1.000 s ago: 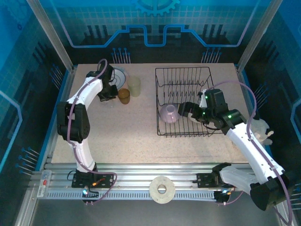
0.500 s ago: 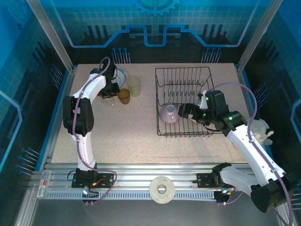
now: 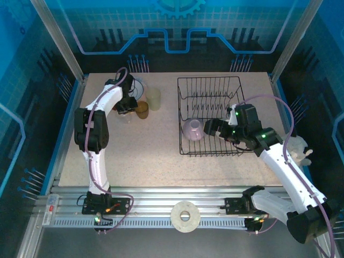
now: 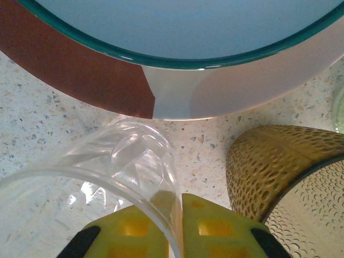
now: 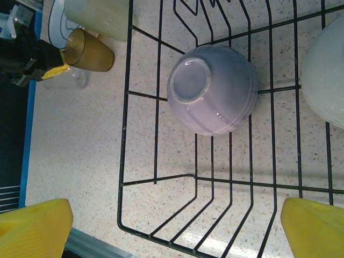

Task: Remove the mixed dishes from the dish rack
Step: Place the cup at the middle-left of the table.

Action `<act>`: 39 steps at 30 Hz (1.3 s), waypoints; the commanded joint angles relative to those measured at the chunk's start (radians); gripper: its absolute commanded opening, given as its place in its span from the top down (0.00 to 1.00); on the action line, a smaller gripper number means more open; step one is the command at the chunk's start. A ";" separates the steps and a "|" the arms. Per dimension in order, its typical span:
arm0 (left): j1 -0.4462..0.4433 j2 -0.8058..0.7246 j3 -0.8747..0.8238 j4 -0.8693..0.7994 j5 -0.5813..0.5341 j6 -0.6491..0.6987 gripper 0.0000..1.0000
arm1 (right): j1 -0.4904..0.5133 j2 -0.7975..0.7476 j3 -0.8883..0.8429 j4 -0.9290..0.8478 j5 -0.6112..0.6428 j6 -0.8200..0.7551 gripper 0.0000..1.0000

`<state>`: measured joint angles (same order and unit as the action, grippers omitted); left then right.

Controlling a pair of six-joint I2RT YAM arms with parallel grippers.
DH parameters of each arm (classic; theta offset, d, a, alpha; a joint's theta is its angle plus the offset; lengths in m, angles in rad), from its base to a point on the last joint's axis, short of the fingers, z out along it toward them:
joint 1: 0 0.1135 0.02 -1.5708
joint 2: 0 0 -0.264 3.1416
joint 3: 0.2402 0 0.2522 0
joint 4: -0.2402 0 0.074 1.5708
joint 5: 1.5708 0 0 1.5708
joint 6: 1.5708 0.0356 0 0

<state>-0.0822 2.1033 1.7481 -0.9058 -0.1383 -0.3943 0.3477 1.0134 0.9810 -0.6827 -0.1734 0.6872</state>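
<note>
Right gripper (image 5: 174, 226) splayed; probably above dish rack (image 5: 127, 92) corner.

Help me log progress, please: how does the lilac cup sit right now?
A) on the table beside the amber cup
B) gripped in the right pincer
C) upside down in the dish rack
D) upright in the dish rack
C: the lilac cup shows its foot ring facing up, inside the wire dish rack, ahead of the open right pincer.

No text, label, brand or number can be read anywhere. The back wall (image 3: 242, 27) carries a blue gear emblem (image 3: 177, 6) and line patterns, but no legible lettering.
</note>
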 commanded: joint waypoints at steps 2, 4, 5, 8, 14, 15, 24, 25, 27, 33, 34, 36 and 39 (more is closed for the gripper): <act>0.010 0.002 0.031 -0.019 0.001 -0.023 0.83 | 0.002 -0.016 -0.006 -0.015 -0.010 -0.005 0.00; 0.011 0.000 0.031 -0.019 0.004 -0.023 0.80 | 0.002 -0.017 -0.008 -0.015 -0.010 -0.006 0.00; 0.010 0.000 0.031 -0.018 0.006 -0.023 0.79 | 0.002 -0.018 -0.008 -0.015 -0.010 -0.005 0.00; 0.010 -0.006 0.030 -0.022 0.011 -0.024 0.76 | 0.002 -0.018 -0.007 -0.017 -0.011 -0.006 0.00; 0.010 -0.055 0.022 -0.024 0.020 -0.022 0.61 | 0.001 -0.019 -0.007 -0.025 -0.005 -0.011 0.00; 0.009 -0.070 0.020 -0.024 0.018 -0.021 0.56 | 0.001 -0.018 -0.007 -0.026 -0.005 -0.013 0.00; 0.012 -0.224 -0.052 -0.015 -0.013 0.003 0.11 | 0.003 0.003 -0.002 -0.044 0.014 -0.036 0.00; 0.012 -0.244 -0.059 -0.015 -0.016 0.003 0.08 | 0.002 0.008 0.003 -0.049 0.021 -0.043 0.00; 0.013 -0.282 -0.079 -0.016 -0.019 0.006 0.06 | 0.002 0.019 0.012 -0.057 0.029 -0.056 0.00; 0.015 -0.466 -0.162 0.009 0.042 0.012 0.03 | 0.002 0.070 0.036 -0.093 0.071 -0.097 0.00; 0.016 -0.517 -0.186 0.030 0.074 0.010 0.03 | 0.001 0.075 0.039 -0.099 0.084 -0.106 0.00; 0.017 -0.618 -0.242 0.077 0.146 -0.001 0.03 | 0.004 0.090 0.046 -0.107 0.108 -0.122 0.00; 0.006 -0.739 -0.308 0.117 0.267 -0.021 0.03 | 0.025 0.128 0.069 -0.117 0.151 -0.152 0.00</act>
<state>-0.0742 1.4693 1.4811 -0.8509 -0.0151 -0.4122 0.3504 1.1179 1.0035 -0.7666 -0.0841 0.5846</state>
